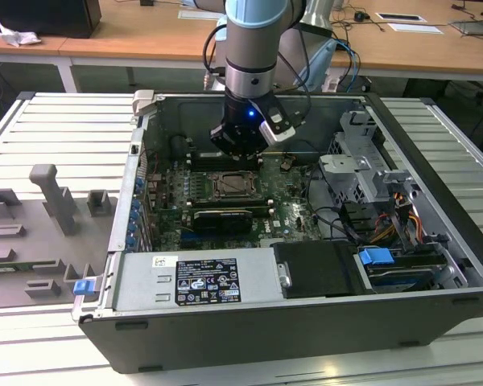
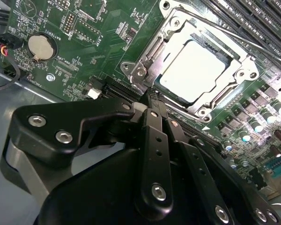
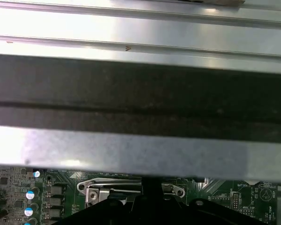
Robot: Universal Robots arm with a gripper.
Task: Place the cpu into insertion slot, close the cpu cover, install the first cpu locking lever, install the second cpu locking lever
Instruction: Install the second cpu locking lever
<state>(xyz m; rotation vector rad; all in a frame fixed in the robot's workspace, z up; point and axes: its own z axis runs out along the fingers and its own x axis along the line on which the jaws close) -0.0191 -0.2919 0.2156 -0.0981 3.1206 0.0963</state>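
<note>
The cpu [image 2: 194,70], a pale square chip, lies flat in the insertion slot [image 1: 232,186] on the green board inside the open computer case. The cpu cover [image 2: 241,65] is down around it, and the chip's face shows through its window. A thin metal lever rod [image 2: 234,35] runs along one side of the socket. I cannot tell whether it is latched. My gripper [image 2: 149,97] hovers just off a corner of the socket, its black fingers [image 2: 155,126] shut together with nothing between them. In the exterior view the gripper [image 1: 240,153] hangs a little behind the socket.
Long memory slots [image 2: 253,14] flank the socket, and a coin battery [image 2: 40,47] sits on the board. A long black card [image 1: 221,217] lies in front of the socket. The drive cage [image 1: 362,173], power supply [image 1: 197,277] and case wall [image 3: 140,93] enclose the space.
</note>
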